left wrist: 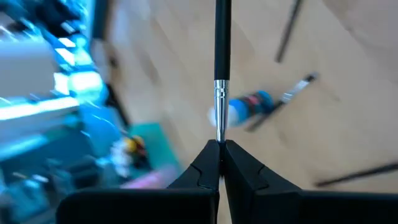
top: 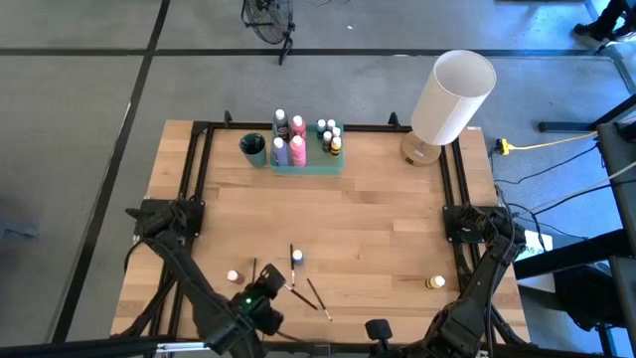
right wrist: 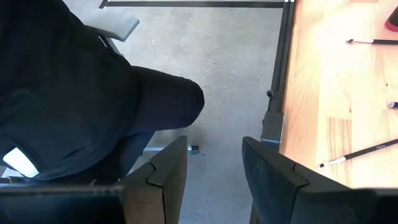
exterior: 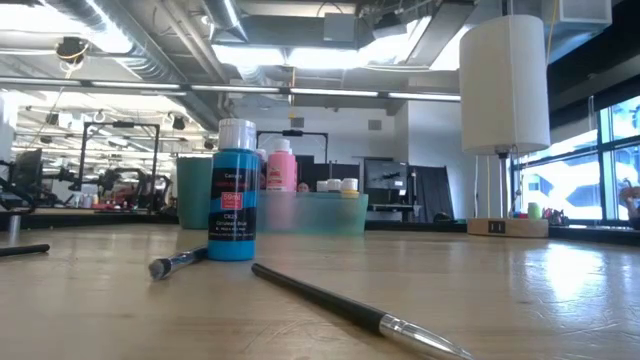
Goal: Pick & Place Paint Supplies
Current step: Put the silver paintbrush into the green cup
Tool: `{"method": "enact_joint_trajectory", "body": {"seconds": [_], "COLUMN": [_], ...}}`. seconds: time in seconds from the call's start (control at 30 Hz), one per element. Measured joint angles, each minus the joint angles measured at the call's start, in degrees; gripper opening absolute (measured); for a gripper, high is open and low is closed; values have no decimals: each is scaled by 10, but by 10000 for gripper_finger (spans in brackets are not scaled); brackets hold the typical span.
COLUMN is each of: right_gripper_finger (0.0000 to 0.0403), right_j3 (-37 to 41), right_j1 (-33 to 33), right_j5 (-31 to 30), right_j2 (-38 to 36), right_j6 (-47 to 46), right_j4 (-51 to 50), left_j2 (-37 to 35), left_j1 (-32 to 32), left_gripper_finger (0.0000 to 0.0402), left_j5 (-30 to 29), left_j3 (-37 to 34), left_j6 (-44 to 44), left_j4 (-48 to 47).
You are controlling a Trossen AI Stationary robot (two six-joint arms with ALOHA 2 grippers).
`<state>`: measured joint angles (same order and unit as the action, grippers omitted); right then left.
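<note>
Paintbrush (left wrist: 222, 68), thin and dark with a silver ferrule, is pinched at its bristle end between the closed fingers of the left tool (left wrist: 221, 144), sticking straight out ahead of it. In the high view that left tool (top: 270, 285) sits above the near-left part of the worktop (top: 378, 229), among the loose supplies.

A blue paint bottle (exterior: 233, 203) with a white cap (top: 297, 258) stands upright on the wood near the front edge; from above it shows just beside the left tool. Two more brushes lie flat close to it: one (exterior: 355, 308) runs slantwise across the foreground of the low view, another (exterior: 178, 262) rests with its tip just beside the blue bottle's base. A small pink bottle (top: 233, 275) stands to the left of the tool, and a yellow bottle (top: 435, 283) lies well apart near the front right.

At the far edge a green tray (top: 308, 166) already carries several bottles, pink and purple ones (top: 297, 148) among them. A dark teal cup (top: 253, 148) stands just beside the tray's left end, and a white lamp (top: 452, 96) stands to the tray's right.

The right tool (right wrist: 214, 163) hangs off the front right edge of the worktop, over the floor, its fingers parted with nothing between them.
</note>
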<state>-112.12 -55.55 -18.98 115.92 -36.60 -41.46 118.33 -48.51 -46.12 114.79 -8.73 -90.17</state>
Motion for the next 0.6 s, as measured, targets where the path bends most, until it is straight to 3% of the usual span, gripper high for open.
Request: {"method": "enact_joint_trajectory", "body": {"seconds": [0.33, 0.6], "right_gripper_finger": [157, 157], "right_j3": [0, 0], "right_j1": [-1, -6], "right_j5": [0, -24], "right_j2": [0, 0], "right_j6": [0, 0], "right_j4": [1, -11], "left_j2": [-16, -99], "left_j1": [27, 91], "left_gripper_finger": [3, 3], "left_j5": [-133, -211], "left_j3": [34, 34], "left_j6": [192, 290], "left_j4": [1, 1]}}
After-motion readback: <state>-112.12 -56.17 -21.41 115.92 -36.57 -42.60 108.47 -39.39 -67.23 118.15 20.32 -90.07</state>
